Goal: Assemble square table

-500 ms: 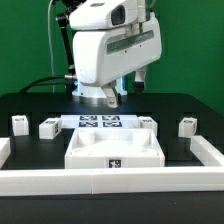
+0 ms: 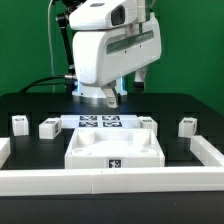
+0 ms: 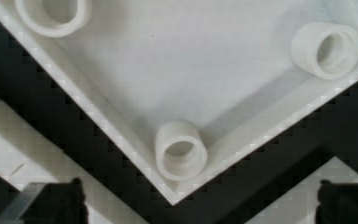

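The slab (image 2: 115,150) of the square table lies flat on the black tabletop (image 2: 30,105) at the near middle, rim up, with its near edge just beside the long border wall (image 2: 110,181). The marker board (image 2: 100,122) lies just beyond its far edge. The four legs stand loose in a rough row, none of them joined to the slab. A first leg (image 2: 19,124) and a second leg (image 2: 47,128) are at the exterior view's left of the marker board. A third leg (image 2: 149,122) is just beside the board's right end, and a fourth leg (image 2: 186,126) is farther to the exterior view's right. The arm (image 2: 105,45) hangs over the near middle of the tabletop. The jaws are spread wide and hold nothing. In the wrist view the dark fingertips (image 3: 51,198) are well apart, and below them lies one corner of the slab with a round hole (image 3: 179,155) in it.
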You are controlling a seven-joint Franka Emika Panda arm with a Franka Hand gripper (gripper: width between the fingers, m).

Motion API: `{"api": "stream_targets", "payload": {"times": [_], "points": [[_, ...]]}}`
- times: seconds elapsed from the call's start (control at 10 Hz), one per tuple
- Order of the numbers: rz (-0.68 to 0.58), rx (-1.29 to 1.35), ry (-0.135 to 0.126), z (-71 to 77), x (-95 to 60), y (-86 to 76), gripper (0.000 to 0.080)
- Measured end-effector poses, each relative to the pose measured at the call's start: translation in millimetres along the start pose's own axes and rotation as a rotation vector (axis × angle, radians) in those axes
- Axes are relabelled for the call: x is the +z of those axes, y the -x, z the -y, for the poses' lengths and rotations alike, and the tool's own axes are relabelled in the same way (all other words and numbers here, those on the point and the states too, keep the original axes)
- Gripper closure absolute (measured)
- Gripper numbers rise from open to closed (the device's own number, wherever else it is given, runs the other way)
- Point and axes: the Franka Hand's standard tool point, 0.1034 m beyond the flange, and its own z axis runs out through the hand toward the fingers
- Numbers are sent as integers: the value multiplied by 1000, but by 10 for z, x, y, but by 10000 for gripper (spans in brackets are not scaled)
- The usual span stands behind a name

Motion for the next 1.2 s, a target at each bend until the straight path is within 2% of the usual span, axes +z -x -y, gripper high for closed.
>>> {"api": "stream_targets", "payload": {"times": [0.1, 0.2, 0.4, 0.5, 0.6, 0.9, 1.0, 1.1, 1.2], "points": [[0, -4, 1, -3, 3, 7, 150], [-17, -195, 52, -52, -6, 75, 150], [-11, -433, 103, 1, 116, 247, 150], [-6, -438, 112, 85, 222, 296, 150], [-2, -436, 103, 95, 228, 313, 150], [-2, -450, 109, 91, 245, 320, 150], [-7, -505, 135, 167, 311, 346, 150], [-5, -538, 139, 295, 410, 414, 150], [2, -549, 128, 387, 511, 468, 150]]}}
